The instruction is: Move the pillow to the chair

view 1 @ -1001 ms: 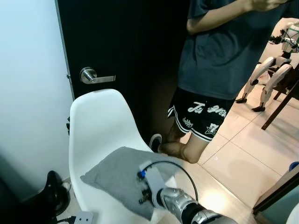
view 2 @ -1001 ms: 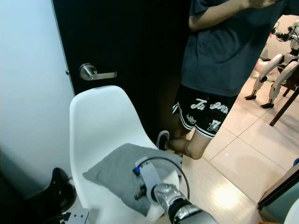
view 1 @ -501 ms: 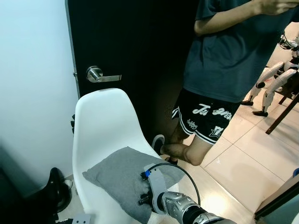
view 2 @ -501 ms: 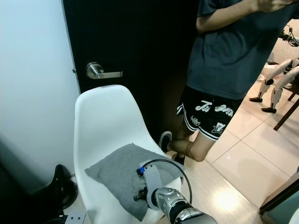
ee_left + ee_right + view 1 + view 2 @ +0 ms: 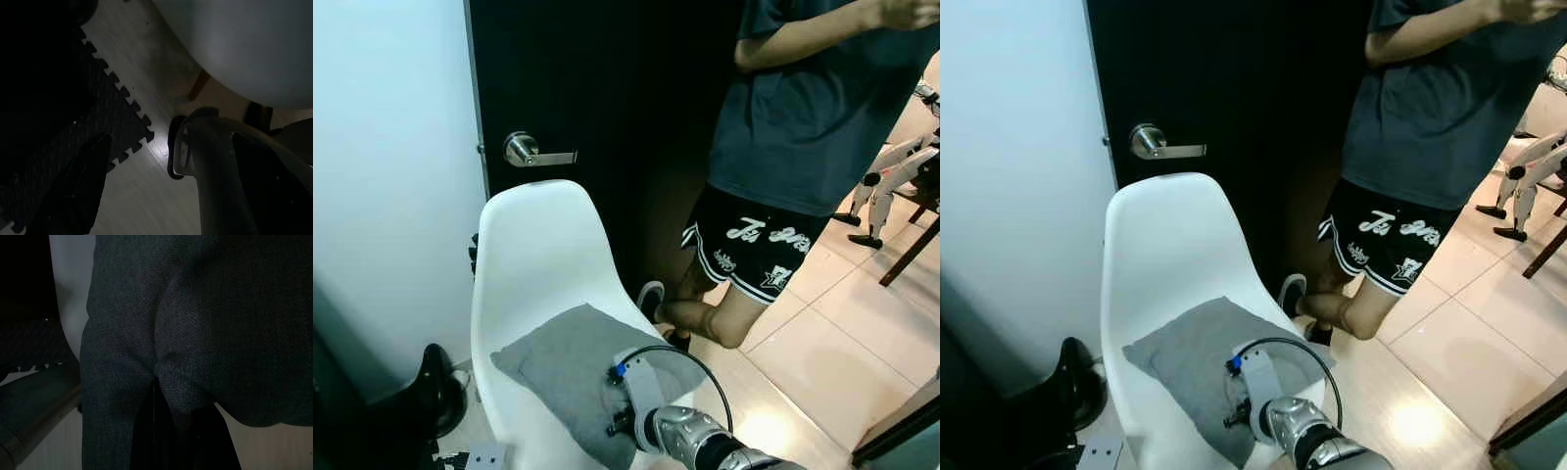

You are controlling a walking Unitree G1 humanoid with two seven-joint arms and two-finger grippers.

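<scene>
A grey pillow point(image 5: 568, 357) lies flat on the seat of the white shell chair point(image 5: 533, 245), which stands against a dark door. My right gripper point(image 5: 625, 423) sits at the pillow's near edge, its silver wrist and black cable loop showing from below. In the right wrist view, grey pillow cloth point(image 5: 205, 333) is bunched into a fold where the dark fingers point(image 5: 146, 440) close on it. My left arm hangs idle beside the chair. Its gripper point(image 5: 146, 186) points at the floor with the fingers apart.
A person point(image 5: 803, 127) in a dark shirt and black shorts stands just right of the chair. A door handle point(image 5: 527, 152) sticks out above the chair back. A black object point(image 5: 435, 387) sits on the floor at left, a dark foam mat point(image 5: 98, 127) below.
The whole picture has shifted, so the camera moved. My right gripper stays on the pillow's near edge, and the pillow rests on the seat as before.
</scene>
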